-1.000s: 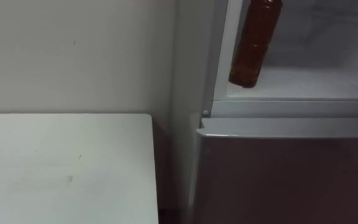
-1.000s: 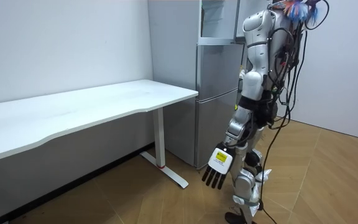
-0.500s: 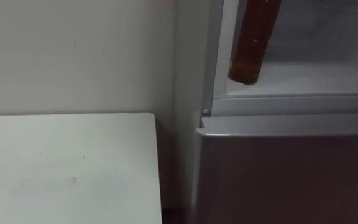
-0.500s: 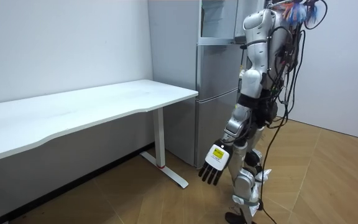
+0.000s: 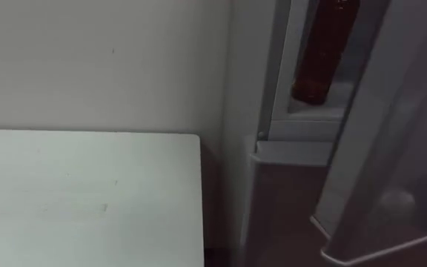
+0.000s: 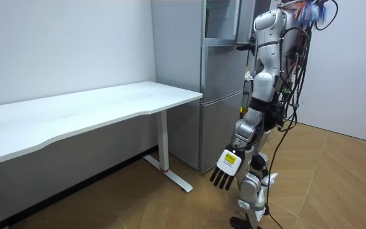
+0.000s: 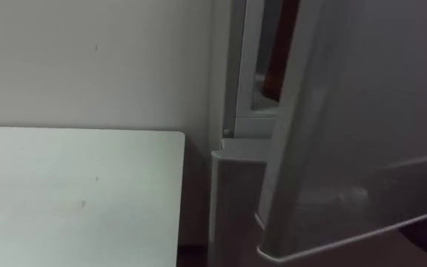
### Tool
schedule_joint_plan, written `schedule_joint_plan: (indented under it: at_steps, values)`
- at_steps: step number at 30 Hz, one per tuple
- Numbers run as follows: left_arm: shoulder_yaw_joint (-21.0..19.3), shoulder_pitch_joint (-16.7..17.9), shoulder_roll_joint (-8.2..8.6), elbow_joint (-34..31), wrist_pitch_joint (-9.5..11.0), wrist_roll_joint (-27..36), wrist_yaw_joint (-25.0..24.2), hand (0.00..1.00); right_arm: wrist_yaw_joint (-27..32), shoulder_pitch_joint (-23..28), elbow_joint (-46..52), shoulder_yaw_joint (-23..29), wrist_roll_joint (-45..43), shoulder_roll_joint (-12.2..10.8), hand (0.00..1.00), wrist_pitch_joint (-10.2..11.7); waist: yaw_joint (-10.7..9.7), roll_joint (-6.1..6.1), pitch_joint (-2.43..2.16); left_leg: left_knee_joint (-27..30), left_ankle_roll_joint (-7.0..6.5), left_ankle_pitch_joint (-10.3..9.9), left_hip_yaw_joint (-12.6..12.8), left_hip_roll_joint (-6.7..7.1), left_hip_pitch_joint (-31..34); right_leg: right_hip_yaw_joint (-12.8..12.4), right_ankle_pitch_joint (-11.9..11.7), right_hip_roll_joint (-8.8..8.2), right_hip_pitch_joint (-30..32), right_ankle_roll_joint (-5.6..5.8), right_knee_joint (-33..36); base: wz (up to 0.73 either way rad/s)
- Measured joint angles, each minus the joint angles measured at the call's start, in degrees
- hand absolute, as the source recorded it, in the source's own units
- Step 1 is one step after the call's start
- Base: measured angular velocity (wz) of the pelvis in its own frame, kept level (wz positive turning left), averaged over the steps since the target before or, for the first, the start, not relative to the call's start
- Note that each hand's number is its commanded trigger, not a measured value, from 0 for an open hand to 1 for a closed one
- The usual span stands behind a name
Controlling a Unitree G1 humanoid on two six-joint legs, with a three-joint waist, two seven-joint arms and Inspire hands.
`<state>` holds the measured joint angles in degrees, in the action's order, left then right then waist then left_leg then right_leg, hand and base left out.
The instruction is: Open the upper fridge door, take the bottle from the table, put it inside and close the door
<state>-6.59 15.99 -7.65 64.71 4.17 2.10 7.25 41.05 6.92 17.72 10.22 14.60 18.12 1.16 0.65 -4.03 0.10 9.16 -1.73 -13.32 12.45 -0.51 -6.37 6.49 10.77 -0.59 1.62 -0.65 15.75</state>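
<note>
A brown bottle (image 5: 323, 52) stands upright on the white shelf at the left side of the upper fridge compartment; a narrow strip of the bottle (image 7: 279, 52) shows past the door edge. The grey upper fridge door (image 5: 391, 148) stands partly swung across the opening and hides most of the inside. In the room view I stand close in front of the fridge (image 6: 218, 95). My left hand (image 6: 226, 170) hangs low beside my leg, fingers straight and holding nothing. My right arm reaches up toward the upper door (image 6: 244, 19); its dark hand shows there.
A white table (image 5: 80, 193) stands to the left of the fridge against the pale wall, with a narrow gap between them. The lower fridge door (image 5: 280, 200) is closed. Wooden floor lies behind me in the room view.
The upper fridge door has swung across the opening and now covers most of the compartment. The bottle stays on the shelf. My left hand has swayed slightly.
</note>
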Motion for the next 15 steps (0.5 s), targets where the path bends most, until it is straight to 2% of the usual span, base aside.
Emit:
schedule_joint_plan:
  at_steps: [4, 15]
  values:
    - [0.10, -0.25, -0.42, 0.02, 0.00, 0.00, 0.07, 0.00, -0.88, 0.00, 1.03, -1.33, -5.94, -0.08, 0.00, 0.14, 1.08, -0.23, -0.16, -0.07, 0.04, -0.02, -0.09, -0.17, -0.15, 0.05, -0.08, 0.15, -0.50, -0.06, -0.33, 0.00]
    - [1.32, -0.71, -0.89, -0.01, -0.14, 0.01, 1.01, 0.00, -1.32, -0.02, 1.39, -2.62, -8.69, -0.43, 0.00, 0.72, 1.35, -0.01, -0.33, -0.83, 0.06, -0.04, -0.21, -0.82, -0.06, -0.01, -1.05, 0.67, -1.06, -0.08, -2.24, -0.01]
